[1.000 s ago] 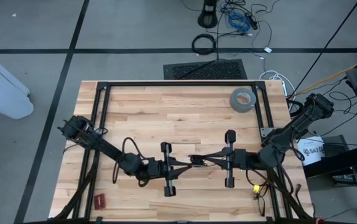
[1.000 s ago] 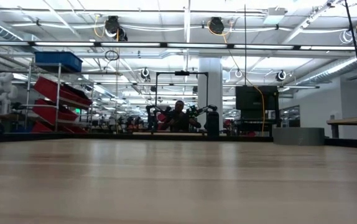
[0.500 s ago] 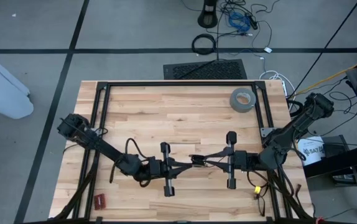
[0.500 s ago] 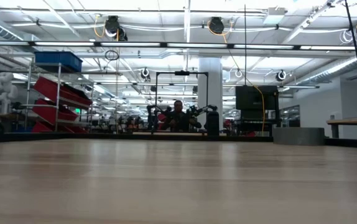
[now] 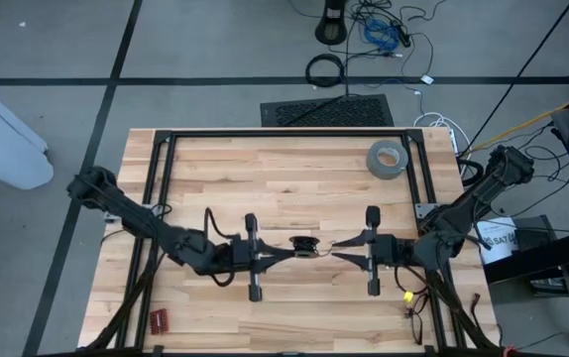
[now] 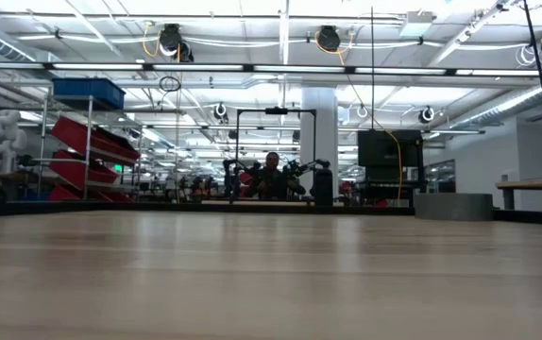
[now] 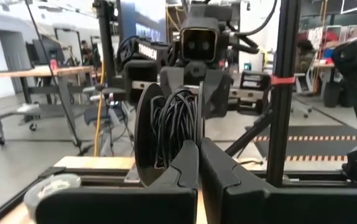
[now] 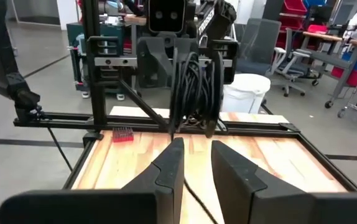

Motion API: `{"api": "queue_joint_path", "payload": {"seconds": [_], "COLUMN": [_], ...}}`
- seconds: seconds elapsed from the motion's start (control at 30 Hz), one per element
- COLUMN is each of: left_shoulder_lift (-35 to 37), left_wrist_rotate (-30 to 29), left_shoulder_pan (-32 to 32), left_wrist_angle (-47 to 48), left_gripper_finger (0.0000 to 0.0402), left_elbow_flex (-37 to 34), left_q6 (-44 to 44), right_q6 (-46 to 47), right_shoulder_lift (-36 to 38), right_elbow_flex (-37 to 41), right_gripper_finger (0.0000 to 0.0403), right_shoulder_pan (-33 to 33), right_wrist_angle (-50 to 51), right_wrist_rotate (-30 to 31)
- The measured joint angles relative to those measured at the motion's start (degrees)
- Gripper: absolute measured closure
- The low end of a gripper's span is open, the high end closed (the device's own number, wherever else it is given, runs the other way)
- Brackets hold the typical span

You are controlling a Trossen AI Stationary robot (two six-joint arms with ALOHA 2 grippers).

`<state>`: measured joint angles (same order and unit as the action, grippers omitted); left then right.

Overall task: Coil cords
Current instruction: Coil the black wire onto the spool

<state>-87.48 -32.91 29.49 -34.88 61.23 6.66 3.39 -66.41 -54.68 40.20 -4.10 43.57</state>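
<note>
In the high view, the coil (image 5: 304, 243) now sits at the left end effector (image 5: 283, 251), and the right end effector (image 5: 338, 249) has drawn away. In the left wrist view, fingers (image 7: 188, 163) are clenched on the coil. In the right wrist view, fingers (image 8: 172, 163) stand released, so the handover looks done.

On my bench (image 5: 294, 178) the two arms meet near the middle of the front half. My left gripper (image 5: 283, 252) reaches in from the left, my right gripper (image 5: 339, 249) from the right, and the coiled cords (image 5: 304, 244) sit between them, at the left jaws and just apart from the right ones. A tape roll (image 5: 386, 158) lies behind them toward the back right corner. A small red block lies at the front left edge.
</note>
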Motion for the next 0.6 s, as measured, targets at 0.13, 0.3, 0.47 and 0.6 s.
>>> {"api": "queue_joint_path", "payload": {"seconds": [0.13, 0.3, 0.47, 0.6], "left_shoulder_lift": [1.0, 1.1, 1.1, 1.1], "left_wrist_rotate": [0.0, 0.4, 0.9, 1.2], "left_shoulder_pan": [-0.3, -0.6, -0.6, -0.7], "left_wrist_angle": [3.3, 3.4, 5.3, 7.5], "left_gripper_finger": [0.0401, 0.0401, 0.0401, 0.0401], "left_elbow_flex": [0.0, 0.0, 0.0, 0.0], "left_q6": [-1.7, -1.8, -1.8, -1.9], "right_q6": [-0.4, -1.0, -3.7, -6.6], "right_shoulder_lift": [0.0, -0.3, -0.3, -0.2], "right_elbow_flex": [0.0, 0.0, 0.0, 0.0], "right_gripper_finger": [0.0334, 0.0334, 0.0334, 0.0334], "right_shoulder_pan": [-0.9, -2.7, -3.5, -3.9], "right_wrist_angle": [-0.6, -0.9, -2.5, -4.4], "right_wrist_rotate": [0.0, -0.6, -0.6, -0.8]}}
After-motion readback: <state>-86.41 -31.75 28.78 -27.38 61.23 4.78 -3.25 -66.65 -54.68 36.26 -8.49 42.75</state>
